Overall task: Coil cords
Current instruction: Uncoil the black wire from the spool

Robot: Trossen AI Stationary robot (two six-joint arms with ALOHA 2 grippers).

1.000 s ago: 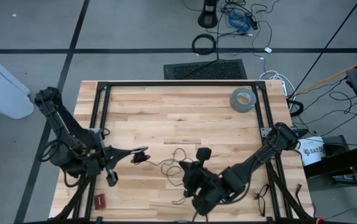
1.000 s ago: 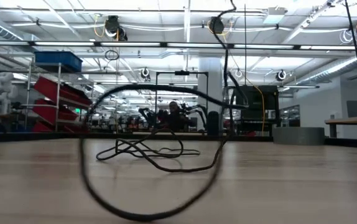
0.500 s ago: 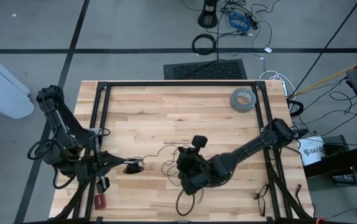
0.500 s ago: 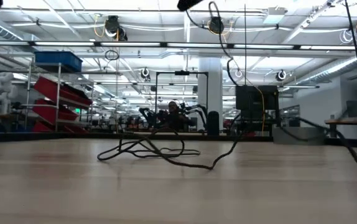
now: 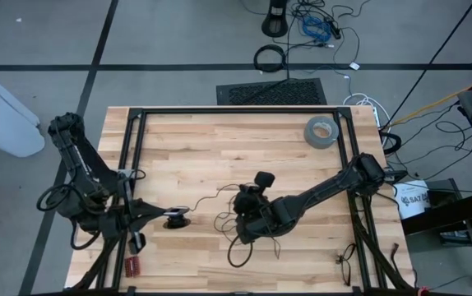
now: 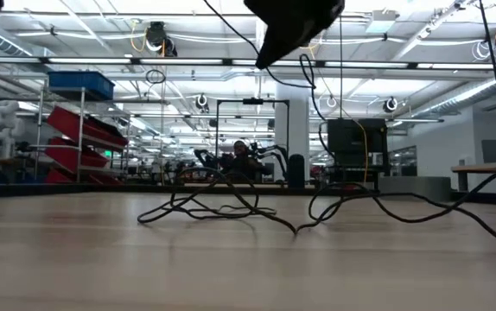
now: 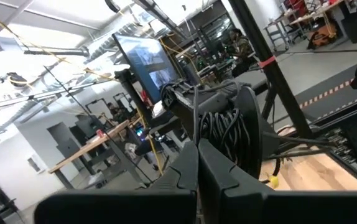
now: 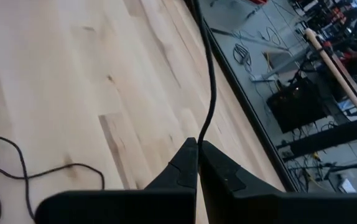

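The cord (image 5: 222,200) is one thin black wire lying in loose loops (image 6: 205,206) on the wooden table, between my two grippers. My left gripper (image 5: 180,219) is near the table's left front, held above the table top and shut on the cord. My right gripper (image 5: 244,224) is at the table's middle front, shut on another stretch of the cord. In the low view it shows at the top (image 6: 289,24), with the wire running down from it to the table. More of the wire lies in a loop (image 5: 234,253) near the front edge. My left gripper pinches the cord between its two shut fingers. A thin stretch of wire (image 7: 194,118) rises straight out from between the fingertips. Which part of the cord this is cannot be told. My right gripper pinches the cord between its shut fingertips, slanting down toward the table. The wire (image 8: 207,93) leaves the tips and runs on over the wood. In the low view it hangs slack below the gripper (image 6: 307,73), and its lower part rests on the table.
A grey tape roll (image 5: 321,131) lies at the far right of the table. A small red object (image 5: 131,265) sits at the near left corner. A black frame rail (image 5: 236,109) runs round the table top. Bare wood lies across the far half.
My right gripper has gone down and toward the table's far edge, staying shut on the cord. The big loop that hung in front of the low camera has come down and now lies spread on the table.
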